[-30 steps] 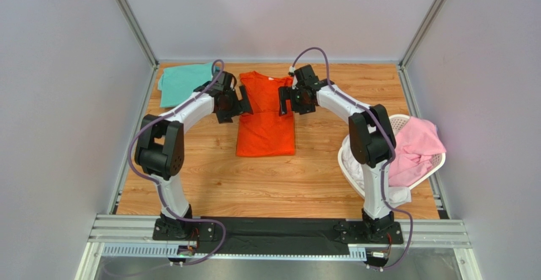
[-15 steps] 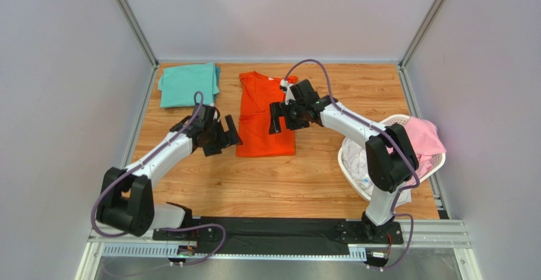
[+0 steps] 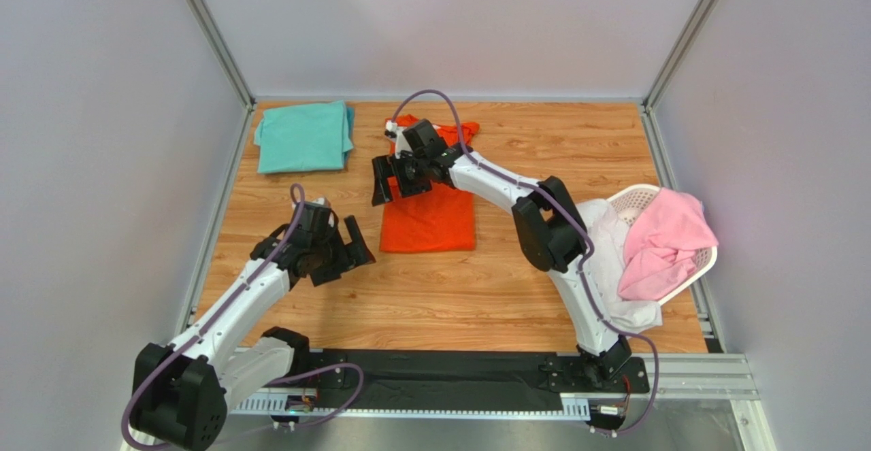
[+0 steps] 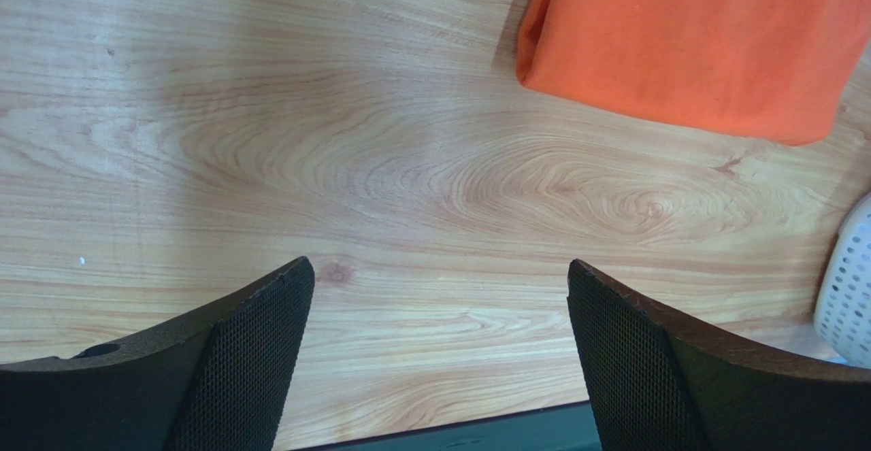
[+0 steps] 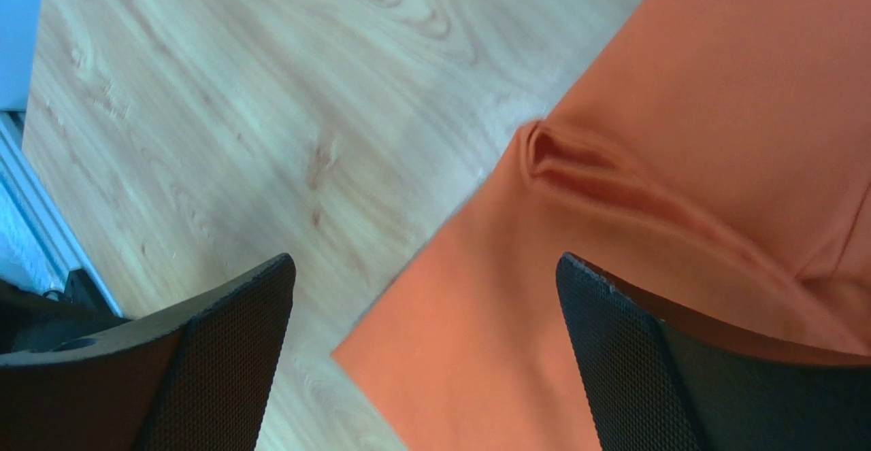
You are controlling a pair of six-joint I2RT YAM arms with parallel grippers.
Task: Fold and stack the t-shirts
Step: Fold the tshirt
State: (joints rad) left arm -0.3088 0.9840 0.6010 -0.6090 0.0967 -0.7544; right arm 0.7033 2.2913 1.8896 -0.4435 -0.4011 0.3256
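My left gripper (image 4: 438, 267) hangs over bare wood of the table (image 3: 491, 288), at about 7 o'clock of its middle. Its jaws are spread wide with nothing between them. The orange-red t-shirt (image 3: 429, 221) lies folded just toward 12 o'clock of the table's middle. Its near corner shows at 1 o'clock in my left wrist view, apart from that gripper.

My right gripper (image 5: 424, 259) reaches across to the 9 o'clock edge of that shirt, jaws also wide and empty. One jaw is over wood and the other over orange cloth, which puckers a little between them. Whether either jaw touches the cloth I cannot tell.

The teal-green t-shirt (image 3: 304, 137) lies folded at 10 o'clock, in the far left corner, well apart from the orange-red one. At 3 o'clock the white basket (image 3: 639, 194) holds the pale pink t-shirt (image 3: 665, 237), draped over its rim. White cloth (image 3: 611, 257) spills out beside it.
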